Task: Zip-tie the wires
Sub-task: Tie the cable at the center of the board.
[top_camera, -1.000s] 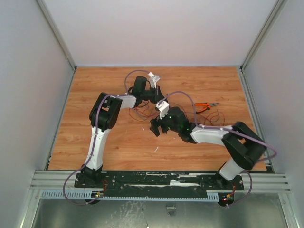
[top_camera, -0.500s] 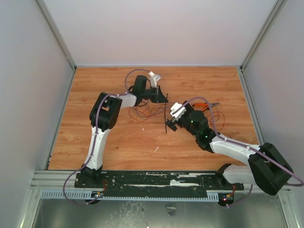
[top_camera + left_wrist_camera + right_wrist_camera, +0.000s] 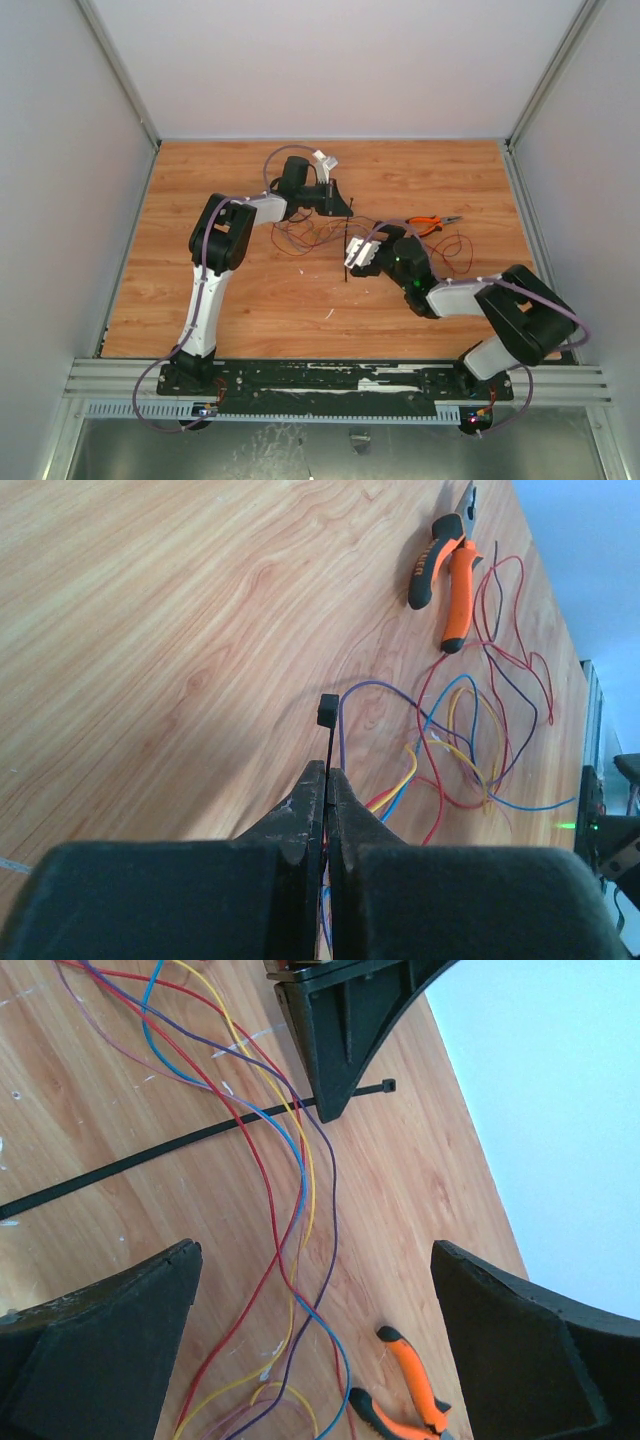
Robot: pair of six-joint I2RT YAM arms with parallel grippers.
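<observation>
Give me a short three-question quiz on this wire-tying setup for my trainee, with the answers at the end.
1. True or false: the right pincer is shut on the wires.
2. Which one holds the zip tie? A: the left pincer. B: the right pincer.
3. Fill in: the pliers have ___ handles.
Key: 1 false, it stands open; 2 A; 3 orange.

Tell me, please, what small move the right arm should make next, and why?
Probably lower the open right gripper onto the free tail of the zip tie and close on it. The left gripper is shut on the strip just below its head, the wires cross it, and nothing holds the tail.
</observation>
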